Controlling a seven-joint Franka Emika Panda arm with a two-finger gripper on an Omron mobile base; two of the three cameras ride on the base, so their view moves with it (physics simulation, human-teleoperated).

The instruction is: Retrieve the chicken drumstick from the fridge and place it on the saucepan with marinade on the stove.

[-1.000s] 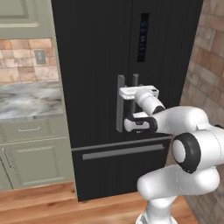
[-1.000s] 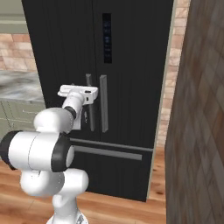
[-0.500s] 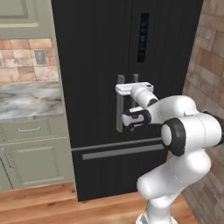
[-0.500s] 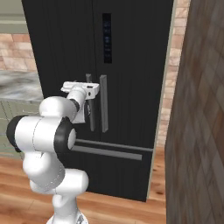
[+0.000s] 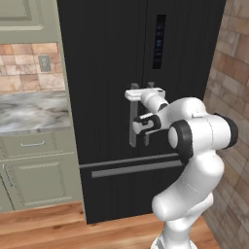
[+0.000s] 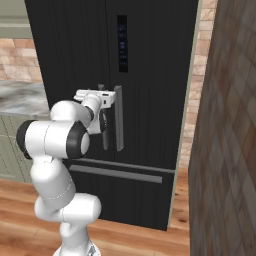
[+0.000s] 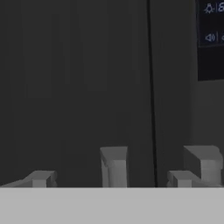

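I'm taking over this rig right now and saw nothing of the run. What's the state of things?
Gripper: open, holding nothing, just short of the top of the fridge's left door handle, fingers lined up to pass either side of the bar.
Fridge: both doors shut. The drumstick, pan and stove are out of sight.
Done: the arm has nearly reached the handle.
Left: close on the handle, pull the door open, find and take the drumstick, carry it to the pan on the stove.

tall black fridge [image 5: 112,73] stands closed, grey vertical handles at mid-height.
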